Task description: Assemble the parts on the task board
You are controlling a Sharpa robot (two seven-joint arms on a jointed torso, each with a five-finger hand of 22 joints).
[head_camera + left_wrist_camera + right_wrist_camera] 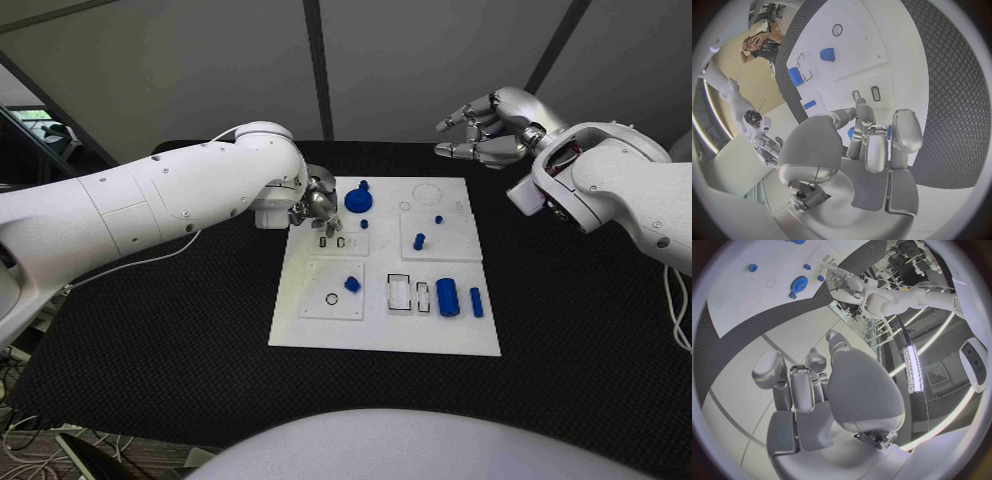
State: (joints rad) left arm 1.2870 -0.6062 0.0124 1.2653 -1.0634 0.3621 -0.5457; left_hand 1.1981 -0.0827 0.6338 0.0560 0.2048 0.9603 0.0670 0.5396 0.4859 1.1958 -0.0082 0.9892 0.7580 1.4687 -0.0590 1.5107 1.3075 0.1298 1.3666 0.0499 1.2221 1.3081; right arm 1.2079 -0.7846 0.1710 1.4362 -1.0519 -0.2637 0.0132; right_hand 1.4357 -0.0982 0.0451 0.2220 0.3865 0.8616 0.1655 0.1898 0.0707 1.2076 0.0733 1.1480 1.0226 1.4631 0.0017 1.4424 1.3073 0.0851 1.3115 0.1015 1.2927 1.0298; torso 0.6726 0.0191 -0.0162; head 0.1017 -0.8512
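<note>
A robotics lab: a black table (173,380) bears a white task board (382,335), with grey partition panels (418,60) at the far side.

Task board (387,335): white plate, flat. Blue gear (358,200) at its far-left corner; blue cylinder (447,297) lay near its right edge.
</note>
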